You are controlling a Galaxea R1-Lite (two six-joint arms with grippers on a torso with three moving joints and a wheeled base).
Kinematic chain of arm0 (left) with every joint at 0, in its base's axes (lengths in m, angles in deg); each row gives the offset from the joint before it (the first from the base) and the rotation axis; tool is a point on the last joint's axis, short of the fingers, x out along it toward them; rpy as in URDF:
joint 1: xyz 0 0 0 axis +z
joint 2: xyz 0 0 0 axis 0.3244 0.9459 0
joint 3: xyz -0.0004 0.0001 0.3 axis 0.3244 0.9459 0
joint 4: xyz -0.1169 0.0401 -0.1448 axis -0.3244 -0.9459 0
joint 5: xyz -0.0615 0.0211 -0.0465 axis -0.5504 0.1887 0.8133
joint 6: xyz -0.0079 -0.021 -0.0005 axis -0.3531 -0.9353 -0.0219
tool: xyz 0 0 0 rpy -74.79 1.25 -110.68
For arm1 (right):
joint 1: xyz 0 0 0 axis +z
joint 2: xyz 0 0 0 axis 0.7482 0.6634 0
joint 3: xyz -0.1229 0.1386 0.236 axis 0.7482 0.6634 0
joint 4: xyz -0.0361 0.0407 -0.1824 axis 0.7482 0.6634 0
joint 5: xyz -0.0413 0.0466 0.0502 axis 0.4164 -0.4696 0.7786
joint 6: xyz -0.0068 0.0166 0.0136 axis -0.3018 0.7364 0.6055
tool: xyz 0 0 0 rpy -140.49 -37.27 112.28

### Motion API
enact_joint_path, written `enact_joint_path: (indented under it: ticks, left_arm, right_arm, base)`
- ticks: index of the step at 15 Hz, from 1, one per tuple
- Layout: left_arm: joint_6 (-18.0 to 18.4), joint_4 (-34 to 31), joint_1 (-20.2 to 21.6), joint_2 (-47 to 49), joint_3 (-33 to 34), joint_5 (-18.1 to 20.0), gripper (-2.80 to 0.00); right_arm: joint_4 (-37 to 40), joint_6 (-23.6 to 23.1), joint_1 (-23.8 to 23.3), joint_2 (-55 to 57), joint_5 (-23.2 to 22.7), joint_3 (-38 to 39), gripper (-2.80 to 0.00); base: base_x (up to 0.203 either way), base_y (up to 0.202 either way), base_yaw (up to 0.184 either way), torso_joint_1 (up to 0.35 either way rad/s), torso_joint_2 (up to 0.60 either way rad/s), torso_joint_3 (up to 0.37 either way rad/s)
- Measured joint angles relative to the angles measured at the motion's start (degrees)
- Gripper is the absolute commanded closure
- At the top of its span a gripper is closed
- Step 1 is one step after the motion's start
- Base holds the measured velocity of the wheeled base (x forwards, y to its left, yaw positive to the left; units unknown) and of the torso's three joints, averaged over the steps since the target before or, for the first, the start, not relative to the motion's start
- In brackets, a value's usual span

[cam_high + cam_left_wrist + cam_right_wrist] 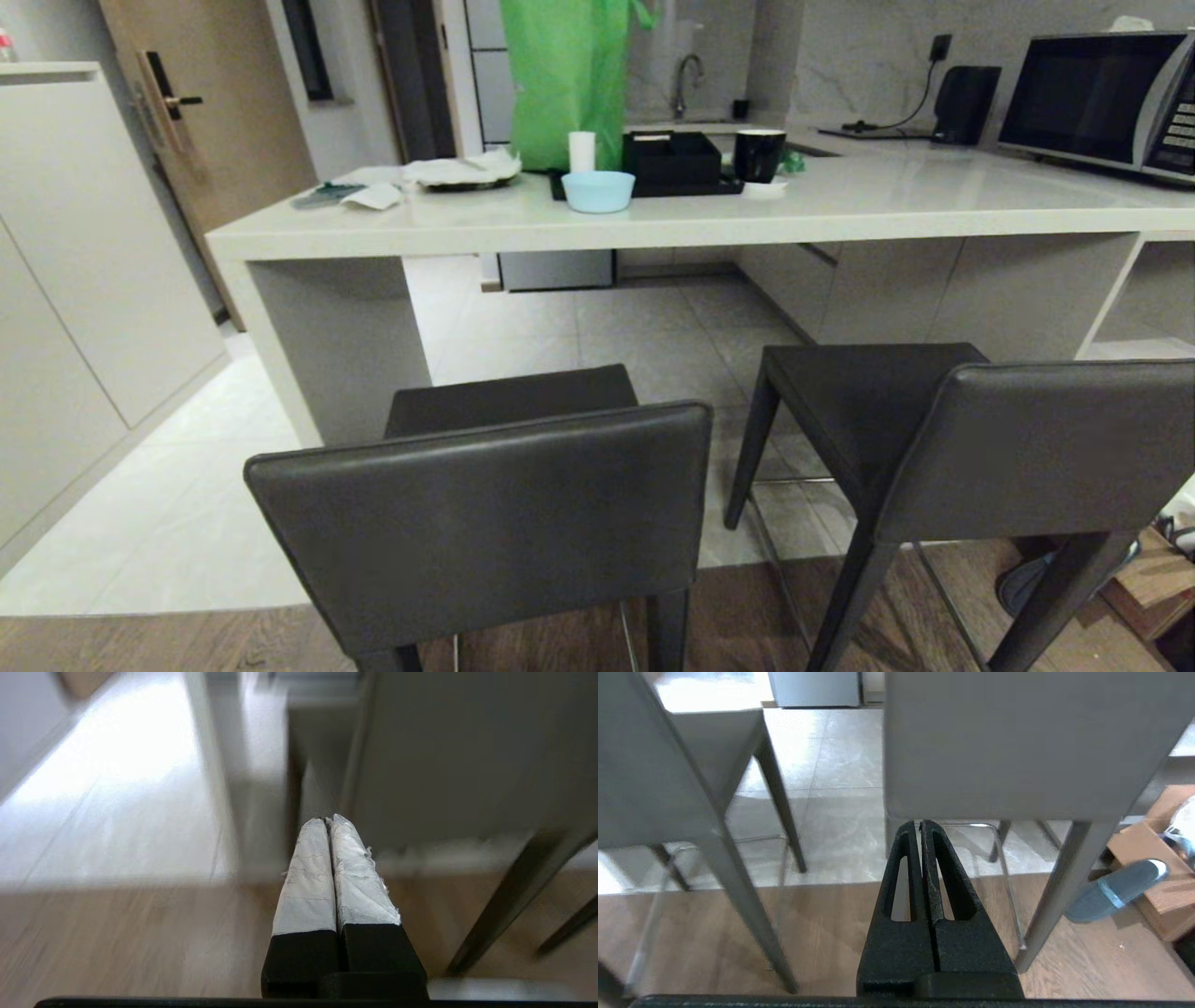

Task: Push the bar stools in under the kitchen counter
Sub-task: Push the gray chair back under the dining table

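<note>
Two dark grey bar stools stand pulled out from the kitchen counter (653,224), backrests toward me. The left stool (485,523) is close in front, and the right stool (1027,448) is angled slightly. Neither gripper shows in the head view. In the left wrist view my left gripper (329,821), its fingers wrapped in white, is shut and empty, low behind the left stool's backrest (467,756). My right gripper (920,823), black, is shut and empty just below and behind the right stool's backrest (1017,742). The left stool (644,765) shows beside it.
On the counter sit a light blue bowl (597,191), a black tray (672,163), a black mug (758,154), a green bag (565,75) and a microwave (1102,98). A tall white cabinet (84,261) stands at the left. A cardboard box (1157,858) and a slipper (1115,891) lie on the floor at the right.
</note>
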Motion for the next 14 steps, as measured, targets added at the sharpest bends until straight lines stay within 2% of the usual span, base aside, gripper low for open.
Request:
enact_joint_path:
  ticks: [1, 3, 6, 7, 10, 12, 14]
  left_arm:
    - [-0.86, 1.61, -0.08, 2.30, -2.14, 1.14, 0.00]
    - [-1.98, 7.80, -0.68, 11.02, -5.59, 2.97, 0.00]
    - [-3.08, 22.29, -5.08, 28.65, -7.61, 6.02, 0.00]
    - [-3.63, 27.08, -7.58, 34.33, -7.92, 6.91, 0.00]
    - [-5.07, 38.10, -13.17, 48.75, -8.26, 8.75, 0.00]
    - [-5.51, 41.84, -14.88, 55.67, -7.05, 9.34, 0.00]
    - [-5.58, 42.45, -15.38, 59.85, -4.76, 9.88, 0.00]
  right_arm:
    - [0.24, 0.88, 0.04, 3.00, -0.96, -3.11, 0.00]
    - [-1.56, 1.88, 0.10, 12.41, -5.69, -9.48, 0.00]
    - [-8.73, 2.47, 1.79, 29.38, -15.61, -14.94, 0.00]
    - [-11.53, 2.61, 4.29, 34.97, -18.12, -15.72, 0.00]
    - [-18.61, 5.23, 18.40, 49.31, -22.24, -16.69, 0.00]
    - [-22.75, 9.37, 25.90, 57.68, -23.19, -16.85, 0.00]
    - [-26.79, 11.64, 30.23, 64.26, -23.44, -17.02, 0.00]
  base:
    - [0.000, 0.000, 0.000, 0.000, 0.00, 0.000]
    - [0.000, 0.000, 0.000, 0.000, 0.00, 0.000]
    - [0.000, 0.000, 0.000, 0.000, 0.00, 0.000]
    - [0.000, 0.000, 0.000, 0.000, 0.00, 0.000]
    - [0.000, 0.000, 0.000, 0.000, 0.00, 0.000]
    - [0.000, 0.000, 0.000, 0.000, 0.00, 0.000]
    - [0.000, 0.000, 0.000, 0.000, 0.00, 0.000]
